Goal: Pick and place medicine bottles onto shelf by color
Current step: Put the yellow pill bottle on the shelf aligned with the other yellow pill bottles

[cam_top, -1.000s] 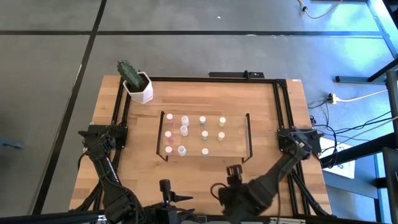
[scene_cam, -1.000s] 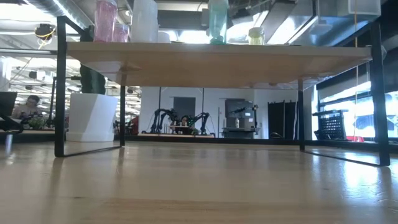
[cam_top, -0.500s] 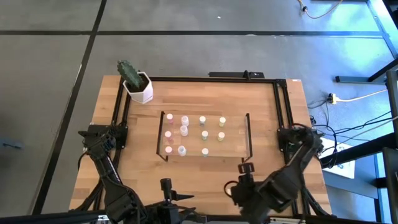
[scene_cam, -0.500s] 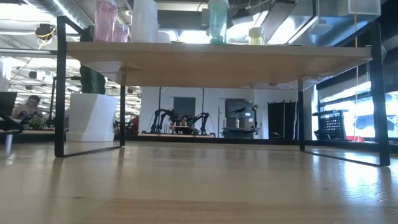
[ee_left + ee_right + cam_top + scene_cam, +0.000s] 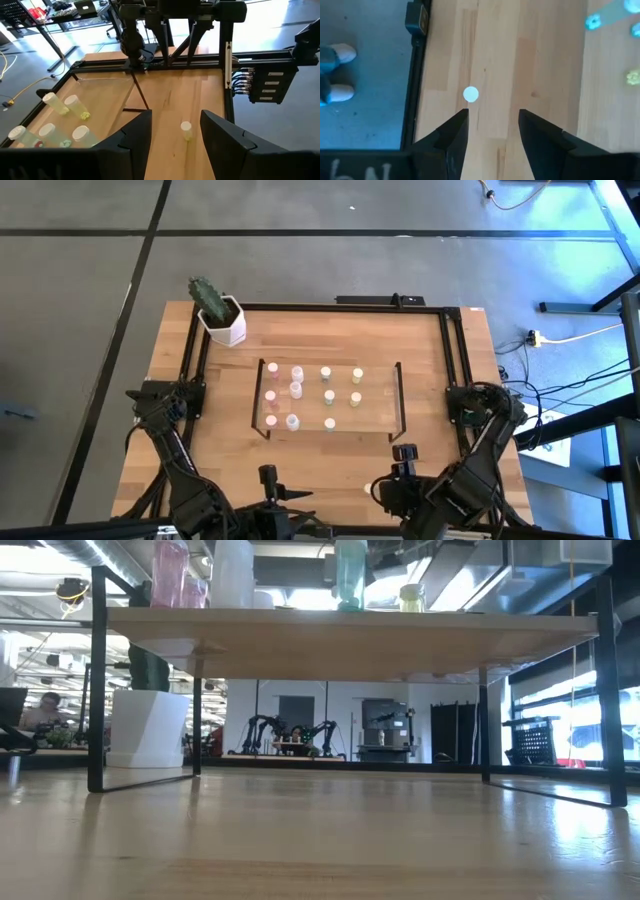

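Compared with one second ago, the right gripper (image 5: 399, 470) has moved from about 6 o'clock of the table (image 5: 440, 360) toward 5 o'clock, near the front edge. Its fingers (image 5: 451, 134) stand apart and hold nothing; one loose bottle (image 5: 471, 94) with a round pale cap stands just ahead of them. The left gripper (image 5: 172, 132) waits at 7 o'clock, also parted and empty. The other small bottles (image 5: 296, 389) stand on the flat light-wood shelf (image 5: 385, 405) with thin black frames.

Bottles (image 5: 296, 389) are in rows on the shelf (image 5: 380, 420), mid tabletop (image 5: 230, 470). One stray bottle (image 5: 471, 94) stands near the front edge, under my right pincer (image 5: 490, 131). Cactus pot (image 5: 222, 318) is back left.
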`<action>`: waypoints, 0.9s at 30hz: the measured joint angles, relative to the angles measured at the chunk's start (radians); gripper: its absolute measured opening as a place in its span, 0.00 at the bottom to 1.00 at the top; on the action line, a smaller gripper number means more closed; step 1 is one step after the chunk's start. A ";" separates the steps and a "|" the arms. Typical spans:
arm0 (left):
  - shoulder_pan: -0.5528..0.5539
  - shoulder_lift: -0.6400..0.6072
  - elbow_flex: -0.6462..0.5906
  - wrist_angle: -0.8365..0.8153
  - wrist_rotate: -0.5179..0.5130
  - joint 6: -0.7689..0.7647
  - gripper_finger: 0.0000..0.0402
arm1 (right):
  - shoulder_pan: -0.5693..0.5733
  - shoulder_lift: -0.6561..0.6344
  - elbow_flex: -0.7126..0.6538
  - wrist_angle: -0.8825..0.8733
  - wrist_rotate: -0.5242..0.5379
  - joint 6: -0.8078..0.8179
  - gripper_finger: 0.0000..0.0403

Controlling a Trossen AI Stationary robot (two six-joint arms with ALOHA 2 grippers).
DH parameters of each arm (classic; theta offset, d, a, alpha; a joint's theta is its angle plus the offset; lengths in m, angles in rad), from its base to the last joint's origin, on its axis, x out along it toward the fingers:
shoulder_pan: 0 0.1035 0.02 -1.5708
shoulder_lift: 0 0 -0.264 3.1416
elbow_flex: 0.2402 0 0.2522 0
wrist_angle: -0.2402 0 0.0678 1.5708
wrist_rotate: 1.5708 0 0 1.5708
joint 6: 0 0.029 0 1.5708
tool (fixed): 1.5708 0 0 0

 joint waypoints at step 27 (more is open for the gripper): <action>0.072 0.000 0.000 -0.015 0.006 0.000 0.40 | -0.002 -0.475 -0.850 0.764 -0.171 -0.160 0.43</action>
